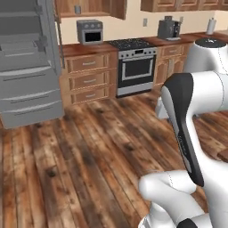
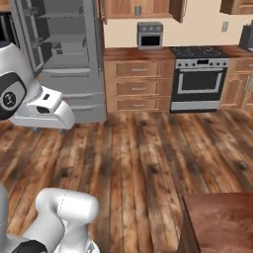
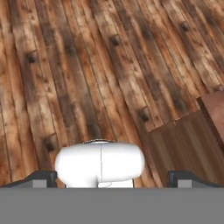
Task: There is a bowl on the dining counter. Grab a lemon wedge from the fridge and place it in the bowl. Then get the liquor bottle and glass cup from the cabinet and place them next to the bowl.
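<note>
Kitchen interior, rendered; floor (image 1: 89,156) of dark, knotted wood planks, seen across all views.

Fridge (image 1: 26,67): tall grey steel unit at the far left of the left base view, lower drawers visible. In the right base view its upper compartment is seen standing open, with bare shelves and door racks; contents too small to be made out.

Wall counter run: light brown drawer units (image 2: 138,89) placed just right of the fridge, followed by a steel oven range (image 1: 136,67) with black burners. A small grey toaster oven (image 1: 90,31) is set on the countertop left of the range. A dark coffee machine (image 1: 169,29) is placed on the counter further right.

Cabinet (image 2: 141,9): wall-mounted, light brown wood, above the toaster oven; a small grey cylindrical item, possibly the glass cup, is seen on its shelf, too small to be confirmed.

Dining counter (image 2: 222,222): a reddish-brown wood-grain corner is noted at the near right of the right base view and again at the right edge of the hand view, its top bare where visible.

Gripper (image 3: 112,177): fingertips are seen far apart at the bottom corners of the hand view, jaws fully spread, nothing held, pointed down over the floor.
</note>
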